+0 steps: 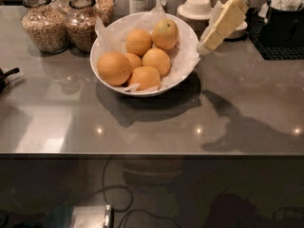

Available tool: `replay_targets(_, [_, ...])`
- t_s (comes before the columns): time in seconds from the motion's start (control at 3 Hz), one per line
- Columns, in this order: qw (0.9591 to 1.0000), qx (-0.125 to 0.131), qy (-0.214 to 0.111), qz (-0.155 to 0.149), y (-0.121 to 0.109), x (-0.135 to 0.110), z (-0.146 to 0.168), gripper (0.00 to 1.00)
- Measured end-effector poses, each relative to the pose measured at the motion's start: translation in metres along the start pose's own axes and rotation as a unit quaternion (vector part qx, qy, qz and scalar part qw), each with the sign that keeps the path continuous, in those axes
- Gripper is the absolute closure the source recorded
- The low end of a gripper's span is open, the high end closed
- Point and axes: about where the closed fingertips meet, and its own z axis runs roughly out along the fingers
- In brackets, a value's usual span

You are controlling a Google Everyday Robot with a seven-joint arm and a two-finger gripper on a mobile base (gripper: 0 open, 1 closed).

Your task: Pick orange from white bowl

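Note:
The white bowl [189, 42], lined with crinkled white paper, stands on the grey counter at centre back. It holds several fruits. The orange [165, 33], with a paler greenish-yellow patch, lies at the bowl's back right, against the deep-orange fruits [114, 68]. My gripper [206, 45] comes down slanting from the upper right. Its tip hangs just outside the bowl's right rim, a little right of the orange and apart from it. It holds nothing that I can see.
Several glass jars of grain [45, 25] stand at the back left. Stacked cream paper bowls [197, 6] sit behind the bowl. A black mat with a dark container [282, 30] is at the back right. The counter's front edge [152, 153] runs across below.

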Motion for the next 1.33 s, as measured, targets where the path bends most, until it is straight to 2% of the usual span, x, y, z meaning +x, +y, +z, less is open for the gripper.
replay_targets(0.33, [0.9998, -0.020, 0.001, 0.001, -0.010, 0.005, 0.024, 0.00])
replay_targets(0.67, [0.9985, -0.052, 0.010, -0.014, -0.022, 0.013, 0.057, 0.00])
replay_targets(1.0, [0.9952, -0.079, 0.044, -0.036, -0.034, 0.025, 0.078, 0.00])
replay_targets(1.33, [0.9925, -0.082, 0.075, -0.050, -0.049, 0.039, 0.087, 0.00])
